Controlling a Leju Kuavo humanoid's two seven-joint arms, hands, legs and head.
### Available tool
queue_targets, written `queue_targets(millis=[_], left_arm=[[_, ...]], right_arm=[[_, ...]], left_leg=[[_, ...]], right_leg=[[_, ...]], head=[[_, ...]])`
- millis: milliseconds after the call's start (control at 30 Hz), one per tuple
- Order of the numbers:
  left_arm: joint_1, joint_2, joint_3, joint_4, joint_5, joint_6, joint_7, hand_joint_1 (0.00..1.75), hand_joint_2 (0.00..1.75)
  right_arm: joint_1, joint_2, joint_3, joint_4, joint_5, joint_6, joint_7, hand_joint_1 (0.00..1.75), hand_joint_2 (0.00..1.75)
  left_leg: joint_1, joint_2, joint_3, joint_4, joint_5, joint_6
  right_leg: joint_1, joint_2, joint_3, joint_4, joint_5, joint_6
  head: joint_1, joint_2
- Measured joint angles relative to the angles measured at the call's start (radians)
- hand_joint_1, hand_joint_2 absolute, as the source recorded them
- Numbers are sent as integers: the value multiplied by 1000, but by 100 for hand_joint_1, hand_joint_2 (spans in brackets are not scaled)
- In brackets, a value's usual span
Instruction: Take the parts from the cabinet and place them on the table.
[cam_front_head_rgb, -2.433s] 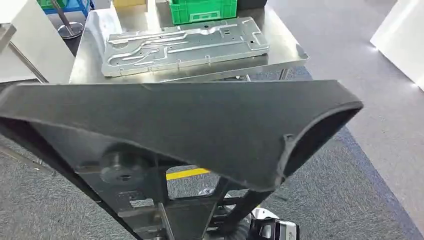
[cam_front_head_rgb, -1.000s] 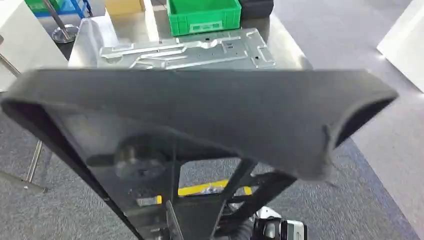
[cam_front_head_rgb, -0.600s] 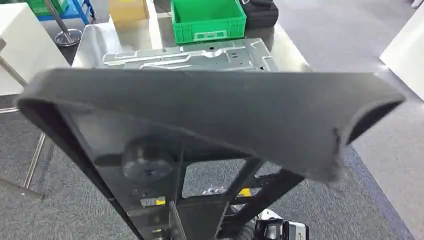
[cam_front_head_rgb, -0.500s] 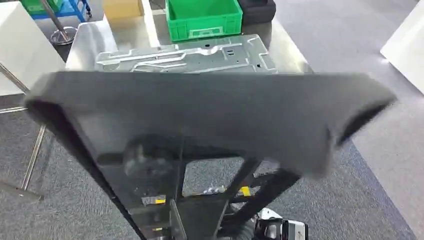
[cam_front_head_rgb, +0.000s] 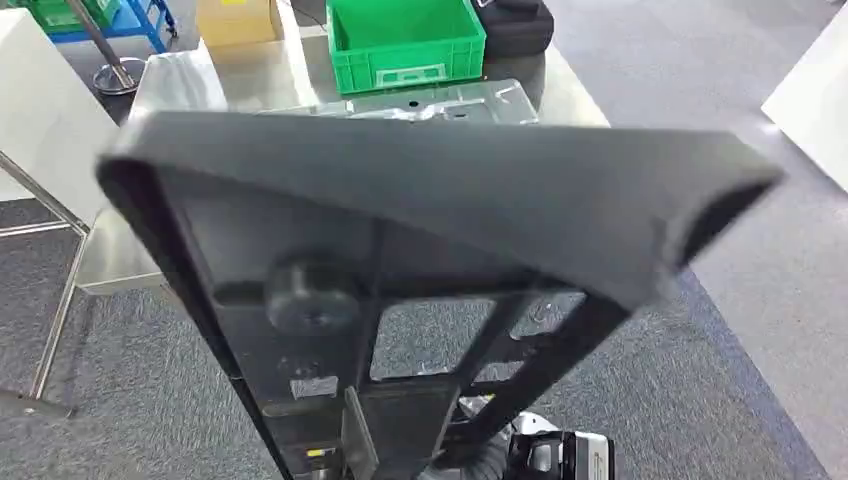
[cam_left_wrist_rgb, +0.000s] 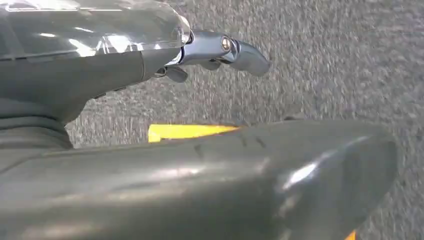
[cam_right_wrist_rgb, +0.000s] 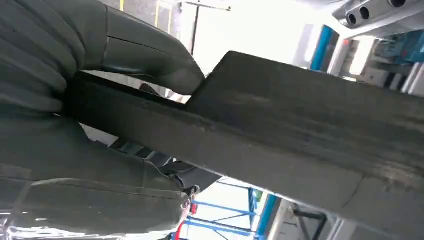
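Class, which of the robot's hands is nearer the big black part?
Right, as far as the views show. The right hand grips the black part by its edge. The left hand lies close beside the part, but whether it touches is hidden.

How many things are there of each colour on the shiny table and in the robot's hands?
Black: 2, the big frame part being carried and a black case on the table.
Green: 1, the crate.
Silver: 1, the flat metal plate.
Tan: 1, the cardboard box.
Total: 5.
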Motion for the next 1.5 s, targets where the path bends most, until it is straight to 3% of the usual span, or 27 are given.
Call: queue_targets(millis=[67,133,200,233,300,367,433,467,567,633,700,733,767,800,867,900,933,967,1067,1100,1200,1233,1267,1300,1400,1433,1500], left_arm=[[-4,-2,0,0,0,-1,-4,0,0],[-7,-2,0,0,-2,-3,-10,0,0],[-7,-2,0,0,-4,-4,-12,0,0],[-7,-2,0,0,-4,-5,-12,0,0],[-7,-2,0,0,-3,-5,-12,0,0],[-5,-2,0,0,-3,-5,-12,0,0],[-5,-4,0,0,-5,-7,-12,0,0],[-3,-4,0,0,-7,-8,-12,0,0],[-2,0,0,0,-11,-11,-13,0,0],[-7,-1,0,0,-11,-11,-15,0,0],[-6,2,0,0,-14,-12,-17,0,0],[-4,2,0,0,-18,-13,-18,0,0],[-2,2,0,0,-19,-13,-18,0,0],[-2,2,0,0,-21,-13,-18,0,0],[-3,5,0,0,-23,-13,-18,0,0],[-2,5,0,0,-24,-13,-18,0,0],[-6,6,0,0,-26,-13,-19,0,0],[-6,8,0,0,-26,-14,-20,0,0],[-2,9,0,0,-27,-16,-25,0,0],[-4,9,0,0,-27,-18,-28,0,0],[-6,12,0,0,-27,-23,-31,0,0],[-5,12,0,0,-27,-24,-31,0,0],[-4,12,0,0,-27,-24,-31,0,0],[-5,12,0,0,-27,-24,-31,0,0],[-4,11,0,0,-27,-24,-32,0,0],[-6,8,0,1,-27,-24,-33,0,0],[-7,11,0,1,-27,-23,-34,0,0]], right_arm=[[-4,1,-4,5,9,-3,0,166,175],[-9,2,-4,8,20,-9,0,166,175],[-4,3,-4,12,32,-19,0,166,175],[-2,3,-4,13,35,-21,0,166,175],[0,3,-5,13,33,-18,0,166,175],[-1,3,-5,13,22,-13,0,166,175],[-2,3,-7,13,5,-3,0,166,175],[-1,3,-10,13,-2,0,0,166,175],[-1,5,-14,13,-11,3,0,166,175],[-1,8,-20,12,-12,12,-1,166,175],[2,8,-25,12,-11,21,0,166,175],[5,8,-27,12,-11,22,0,166,175],[7,9,-29,12,-11,24,0,166,175],[9,8,-30,11,-11,27,0,166,175],[12,10,-36,7,-11,35,0,166,175],[14,11,-40,4,-11,39,0,166,175],[15,11,-43,2,-11,40,-1,166,175],[16,12,-45,-3,-11,41,-1,166,175],[19,12,-56,-12,-11,47,-1,166,175],[19,12,-60,-16,-11,49,-1,166,175],[26,12,-69,-23,-8,51,-1,166,175],[31,12,-71,-23,-7,51,-1,166,175],[35,12,-73,-25,-5,51,-1,166,175],[38,12,-76,-31,-2,51,-1,166,175],[40,12,-79,-48,3,46,-1,166,175],[42,12,-82,-51,8,40,-1,166,175],[50,13,-87,-71,22,17,-1,166,175]], left_leg=[[8,-3,31,-15,4,11],[8,-10,41,-18,-3,21],[7,-19,48,-18,-12,22],[7,-25,53,-18,-17,22],[7,-31,72,-18,-30,21],[6,-39,91,-19,-46,18],[3,-44,93,-15,-59,2],[3,-44,96,-17,-62,-5],[4,-35,107,15,-73,-17],[8,-17,43,134,-114,-26],[15,-13,-47,267,-172,-40],[18,-11,-76,295,-182,-42],[20,-8,-82,279,-162,-44],[22,-6,-69,222,-116,-42],[25,-2,-8,48,7,-41],[23,1,2,12,14,-41],[13,6,2,-2,-17,-33],[12,5,5,2,-2,-20],[17,-1,27,-13,-2,4],[16,-1,36,-15,-4,10],[12,-2,48,-15,-18,23],[10,-4,55,-15,-26,24],[8,-6,64,-15,-32,24],[6,-7,75,-15,-41,24],[1,-9,101,-19,-67,20],[-3,-11,113,-15,-73,13],[-2,-11,121,-11,-77,1]], right_leg=[[2,-3,-8,42,-10,6],[3,-3,-80,161,-54,12],[1,-3,-169,276,-112,16],[0,-3,-192,288,-110,16],[0,-3,-178,200,-28,8],[4,-2,-125,38,99,-5],[14,2,-124,10,59,-10],[15,2,-120,3,78,-17],[4,0,-86,-12,75,-31],[3,-3,-73,-15,67,-40],[3,-3,-65,-15,55,-39],[3,-3,-59,-15,49,-38],[2,-3,-50,-15,42,-36],[1,-3,-39,-15,34,-33],[-1,-4,-13,-15,16,-25],[0,-4,-5,-14,8,-18],[1,-4,-10,-15,5,-11],[1,-5,-12,-18,2,-5],[-1,-5,-1,3,-1,16],[-2,-4,-18,44,-9,19],[-1,-4,-151,249,-95,21],[-1,-4,-189,288,-112,22],[-1,-4,-202,282,-100,21],[0,-4,-196,237,-61,15],[16,-4,-128,8,111,-16],[21,-3,-130,9,67,-19],[22,-2,-124,-2,88,-27]], head=[[1,0],[5,0],[4,0],[4,0],[5,0],[5,0],[3,0],[4,0],[4,0],[-3,0],[-3,0],[-3,0],[-3,0],[-3,0],[-3,0],[-1,0],[-3,0],[-3,0],[-3,0],[0,0],[0,0],[0,0],[0,0],[0,0],[1,0],[-6,0],[-4,0]])
